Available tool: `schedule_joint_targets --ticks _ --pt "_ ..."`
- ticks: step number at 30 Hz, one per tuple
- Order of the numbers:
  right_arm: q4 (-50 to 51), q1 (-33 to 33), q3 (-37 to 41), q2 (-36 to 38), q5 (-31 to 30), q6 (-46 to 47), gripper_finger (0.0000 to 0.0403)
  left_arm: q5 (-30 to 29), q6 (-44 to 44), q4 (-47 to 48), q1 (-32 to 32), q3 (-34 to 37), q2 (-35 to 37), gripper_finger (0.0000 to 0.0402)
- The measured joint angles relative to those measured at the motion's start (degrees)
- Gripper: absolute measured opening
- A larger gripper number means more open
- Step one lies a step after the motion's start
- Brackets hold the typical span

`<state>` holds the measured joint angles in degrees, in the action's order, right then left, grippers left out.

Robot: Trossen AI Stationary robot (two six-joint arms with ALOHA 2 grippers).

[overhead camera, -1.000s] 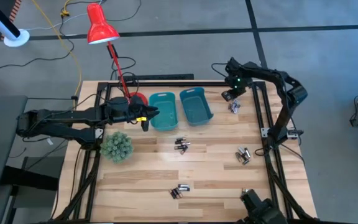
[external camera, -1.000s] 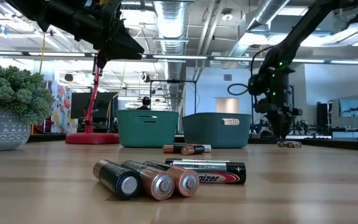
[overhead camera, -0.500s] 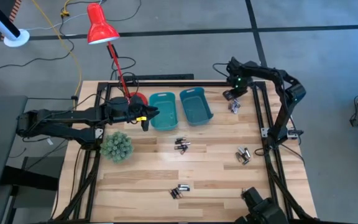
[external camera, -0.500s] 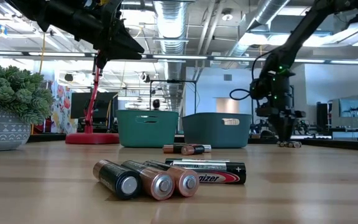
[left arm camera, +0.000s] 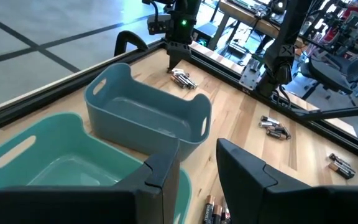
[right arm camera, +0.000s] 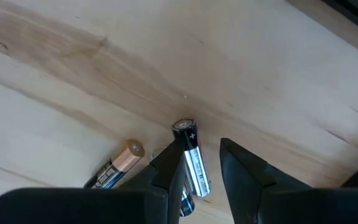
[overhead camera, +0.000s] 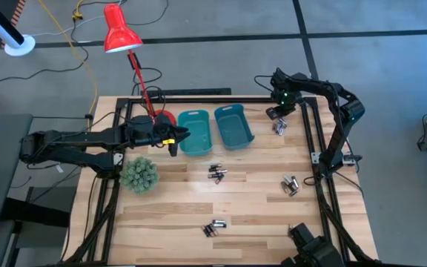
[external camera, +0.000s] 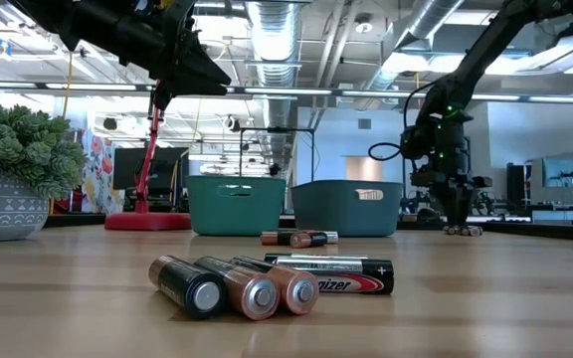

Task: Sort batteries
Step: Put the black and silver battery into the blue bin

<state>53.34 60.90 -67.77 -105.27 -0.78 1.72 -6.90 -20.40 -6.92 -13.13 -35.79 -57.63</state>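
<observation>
**Right jaws down over a battery at the far right pile**

My right gripper [right arm camera: 194, 163] is low over the table [overhead camera: 258, 208] at its far right corner, fingers pointing down. Between my two right fingers [right arm camera: 166, 165] lies a silver-and-black battery [right arm camera: 191, 158], its plus end pointing away from my wrist. The fingers stand on either side of it with a narrow gap showing, so they are apart and around it; from this angle I cannot say for sure whether either pad touches it. Just beside that finger, outside the jaws, lies a copper-topped battery [right arm camera: 118, 163], angled away.

My left gripper [left arm camera: 194, 171] hovers over the left rim of the green bin [left arm camera: 48, 168], fingers parted with nothing between them. Beyond my left fingertips [left arm camera: 163, 171] sits the blue bin [left arm camera: 145, 115], beside the green one, and past it I see my right arm working at its pile [left arm camera: 182, 78].

Other batteries lie well away from both jaws: a cluster mid-table in front of the bins [overhead camera: 216, 173], one by the right edge [overhead camera: 290, 185], and one at the near edge [overhead camera: 214, 228]. From table height that near cluster [external camera: 267, 280] is three cells side by side, with a fourth lying crosswise behind them. A potted plant [overhead camera: 138, 174] stands just below my left gripper in the overhead view, and a red lamp [overhead camera: 121, 31] stands behind it.
</observation>
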Motion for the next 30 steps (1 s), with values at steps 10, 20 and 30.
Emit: schedule_joint_targets --ticks 10,20,30 --pt "-1.5 0.4 0.0 1.9 0.0 1.4 0.0120 0.0 -0.3 0.0 0.0 0.0 0.0 0.0102" --pt "0.1 0.7 0.0 4.1 0.0 -3.5 0.0120 0.0 -0.4 0.0 0.0 0.0 0.0 0.0102" --pt "1.7 0.2 0.1 2.1 0.0 -3.8 0.0120 0.0 0.3 0.0 0.0 0.0 0.0 0.0102"
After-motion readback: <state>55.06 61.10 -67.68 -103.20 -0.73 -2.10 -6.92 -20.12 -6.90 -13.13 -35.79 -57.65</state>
